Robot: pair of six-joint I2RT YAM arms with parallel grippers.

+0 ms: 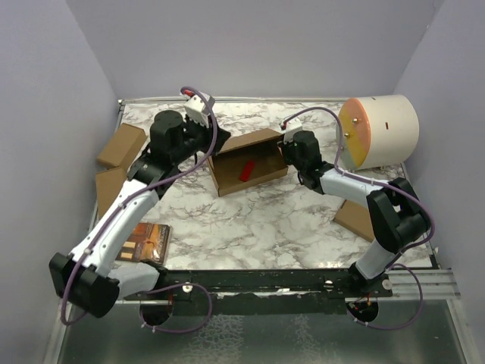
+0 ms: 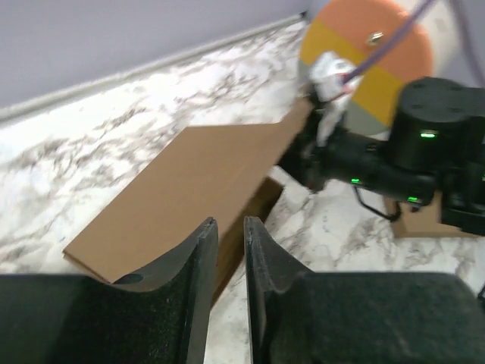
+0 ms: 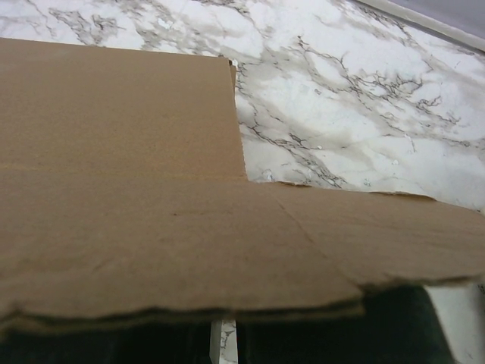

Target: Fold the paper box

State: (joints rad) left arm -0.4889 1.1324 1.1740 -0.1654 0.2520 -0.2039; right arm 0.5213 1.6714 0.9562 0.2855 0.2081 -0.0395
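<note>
Left gripper (image 2: 229,224): fingers (image 2: 198,262) nearly together, nothing visibly clamped. Box (image 1: 261,161) mid-frame on desk (image 1: 250,220), lid (image 2: 197,189) raised. Right gripper (image 1: 286,142) at box's right end, nearly shut. Judged: lid-closing stage; next, press lid down squarely.
</note>
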